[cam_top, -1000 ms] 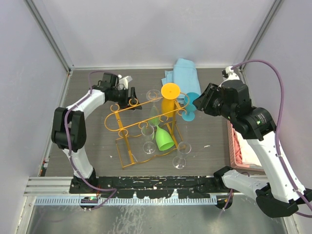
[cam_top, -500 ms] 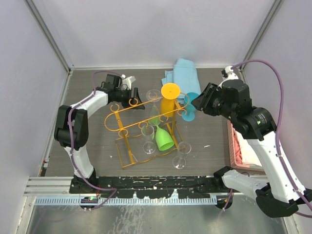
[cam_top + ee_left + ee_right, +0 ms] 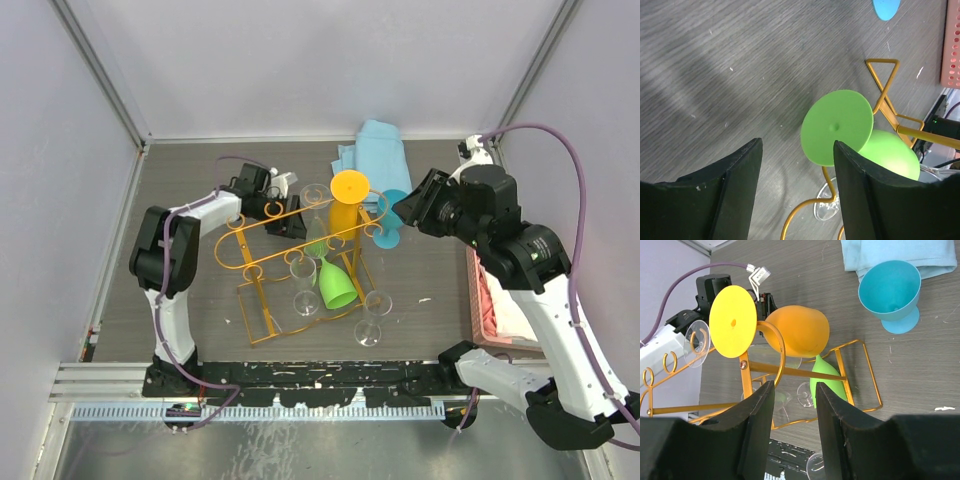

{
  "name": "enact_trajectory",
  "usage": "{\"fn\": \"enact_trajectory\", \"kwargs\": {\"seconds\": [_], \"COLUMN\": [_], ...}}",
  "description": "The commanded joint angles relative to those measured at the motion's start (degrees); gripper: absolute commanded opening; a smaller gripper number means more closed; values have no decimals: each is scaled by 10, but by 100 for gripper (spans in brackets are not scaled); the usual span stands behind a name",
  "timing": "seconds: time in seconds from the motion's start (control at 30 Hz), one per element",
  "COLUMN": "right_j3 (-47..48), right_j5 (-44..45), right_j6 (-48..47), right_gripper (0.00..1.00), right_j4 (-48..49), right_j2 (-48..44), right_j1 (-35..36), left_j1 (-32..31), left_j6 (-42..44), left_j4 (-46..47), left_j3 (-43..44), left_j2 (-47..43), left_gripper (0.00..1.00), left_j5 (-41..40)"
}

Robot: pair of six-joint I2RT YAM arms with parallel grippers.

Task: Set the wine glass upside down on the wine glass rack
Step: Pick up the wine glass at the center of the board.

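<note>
The left hand (image 3: 282, 215) has swung right from the rack's far left corner over the past second and now hovers low behind the wine glass rack (image 3: 790, 371), fingers spread wide with nothing between them. The right hand (image 3: 794, 390) has barely shifted, hanging beside the rack's right end with its fingers parted and empty. A blue wine glass (image 3: 888, 287), matte and opaque, stands upright on the table (image 3: 715, 60), off the rack and just in front of a folded light-blue cloth (image 3: 375, 150).

The rack is thin orange-gold wire, its rails ending in curled loops. An orange glass (image 3: 797, 330) hangs bowl-down from it, its flat yellow foot (image 3: 733, 321) uppermost; a green glass (image 3: 837, 127) hangs the same way, its round foot facing the left wrist camera. A clear glass (image 3: 305, 290) hangs among the wires. The table is dark grey with a woodgrain texture. A pink perforated basket (image 3: 490, 310) sits at its right edge.
</note>
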Motion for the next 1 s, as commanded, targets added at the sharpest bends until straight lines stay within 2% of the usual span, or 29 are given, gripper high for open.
{"fn": "enact_trajectory", "kwargs": {"seconds": [0.0, 0.67, 0.97], "right_j3": [7, 2, 22], "right_j5": [-1, -22, -45], "right_j6": [-5, 10, 18], "right_gripper": [44, 45, 45], "right_j4": [31, 35, 18], "right_j2": [-5, 11, 47], "right_j1": [-4, -8, -8], "left_j1": [-11, -16, -6], "left_j6": [22, -1, -64], "left_j4": [11, 61, 163], "left_j3": [37, 48, 23], "left_j2": [9, 16, 18], "left_gripper": [60, 59, 59], "left_j5": [-10, -18, 32]}}
